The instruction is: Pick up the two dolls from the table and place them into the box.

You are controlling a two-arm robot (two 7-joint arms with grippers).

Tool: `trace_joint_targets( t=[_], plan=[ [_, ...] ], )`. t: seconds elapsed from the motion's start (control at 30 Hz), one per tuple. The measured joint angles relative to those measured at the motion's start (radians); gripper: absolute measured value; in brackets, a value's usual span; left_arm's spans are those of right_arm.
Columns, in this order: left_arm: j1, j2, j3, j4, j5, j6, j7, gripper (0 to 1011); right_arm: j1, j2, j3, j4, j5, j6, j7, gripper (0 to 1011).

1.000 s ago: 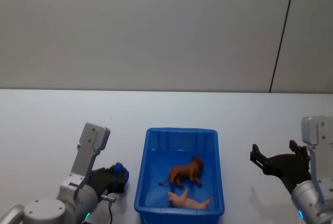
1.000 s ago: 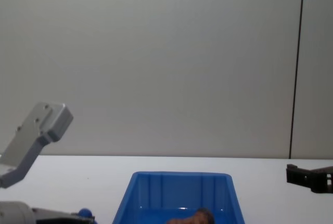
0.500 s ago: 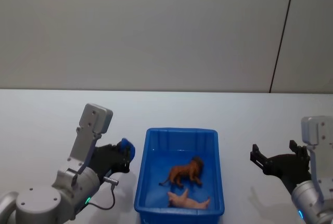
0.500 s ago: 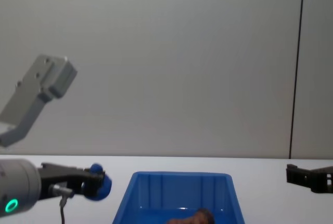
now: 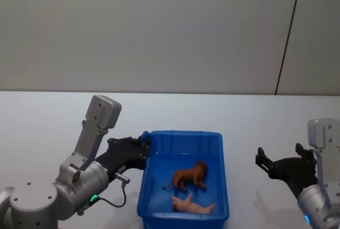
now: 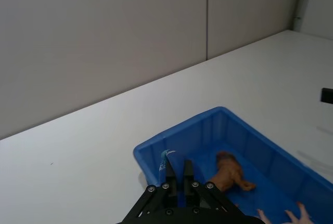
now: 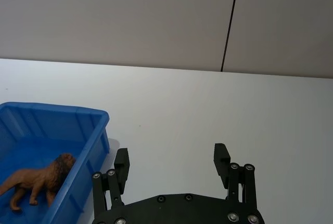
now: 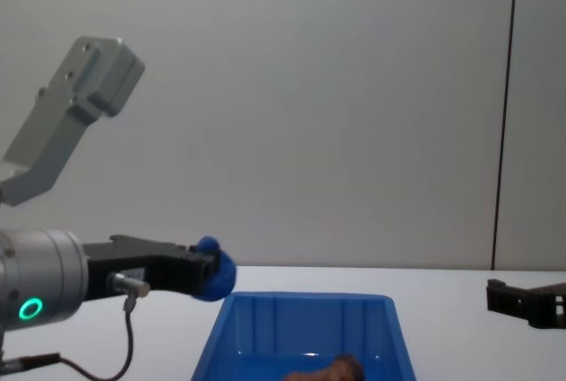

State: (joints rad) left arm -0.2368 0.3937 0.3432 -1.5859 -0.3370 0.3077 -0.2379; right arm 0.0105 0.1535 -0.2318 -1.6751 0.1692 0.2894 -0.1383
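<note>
Left gripper (image 8: 210,271), at the left of the chest view and just above the far-left corner of the bin, has its black fingers closed tight on a rounded blue toy (image 8: 215,268), which hangs clear of the table. In the head view the same gripper (image 5: 143,142) sits left of centre, its tip at the upper-left rim of the blue bin (image 5: 144,186), and the toy (image 5: 144,135) shows as a small blue lump at the finger ends. In the left wrist view the two fingers (image 6: 170,170) stand close together with only a thin gap, a sliver of blue toy (image 6: 165,159) between them, over the bin's corner (image 6: 156,148).

Inside the bin, at lower centre of the head view, the brown doll (image 5: 189,176) stands on the floor and the pale pink doll (image 5: 191,205) lies just below it, near the front wall.

Right gripper (image 5: 279,162) hovers at the lower right of the head view, well apart from the bin, its fingers (image 7: 221,156) spread wide with nothing between them. The white table (image 5: 42,123) lies around the bin.
</note>
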Motion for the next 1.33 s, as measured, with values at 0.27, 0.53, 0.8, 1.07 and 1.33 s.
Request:
trace_joint_targets(
  t=[0.27,0.53,0.8,1.07,1.33],
  plan=[
    [-0.017,-0.005,0.004,0.013,-0.014,-0.027,-0.110,185,0.000,0.000,0.000,0.000,0.000,0.000,0.000,1001],
    [-0.040,-0.018,0.016,0.045,-0.022,-0.056,-0.231,436,0.000,0.000,0.000,0.000,0.000,0.000,0.000,1001],
    [-0.054,-0.028,0.025,0.065,-0.027,-0.073,-0.298,695,0.000,0.000,0.000,0.000,0.000,0.000,0.000,1001],
    [-0.062,-0.034,0.030,0.076,-0.030,-0.083,-0.336,931,0.000,0.000,0.000,0.000,0.000,0.000,0.000,1001],
    [-0.066,-0.036,0.033,0.081,-0.031,-0.088,-0.355,1001,0.000,0.000,0.000,0.000,0.000,0.000,0.000,1001]
  ],
)
